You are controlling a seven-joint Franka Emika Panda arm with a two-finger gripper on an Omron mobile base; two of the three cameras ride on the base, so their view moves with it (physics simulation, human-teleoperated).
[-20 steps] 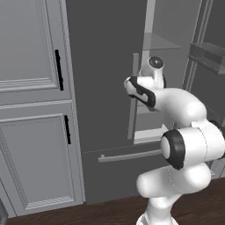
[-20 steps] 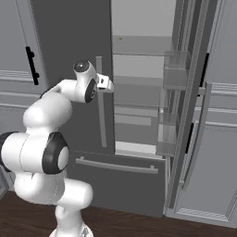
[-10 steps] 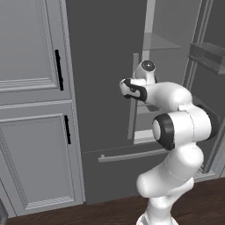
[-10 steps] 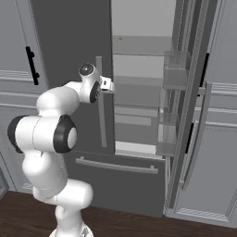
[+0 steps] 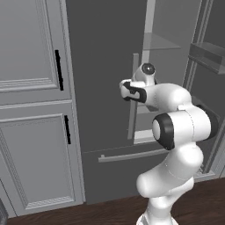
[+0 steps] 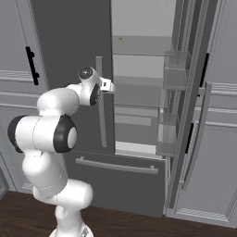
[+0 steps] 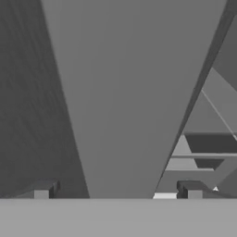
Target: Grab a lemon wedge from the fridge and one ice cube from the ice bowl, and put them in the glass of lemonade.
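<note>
Since the earlier frames the arm has reached out further: its elbow has swung in toward the centre of both base views, while the hand has stayed level with the left door's handle.

In the hand view the gripper [image 7: 115, 194] stands fully spread, its two dark tips wide apart at the bottom of the frame with the pale bar handle [image 7: 134, 92] rising between them; nothing is clamped yet.

The step in hand looks like opening the fridge [image 5: 105, 52]. Its right door already hangs open at the right of the right base view, and the left door [image 6: 69, 41] is still nearly shut. The next move probably calls for closing the jaws on the bar and pulling it outward, or else reaching past it to the shelves.

The fridge fills the middle of both base views: tall and dark grey, with long pale bar handles and a lower drawer [image 6: 115, 183] with a horizontal bar. Pale shelves [image 6: 139, 46] and clear door bins [image 6: 176, 69] show inside. No lemon wedge can be made out.
</note>
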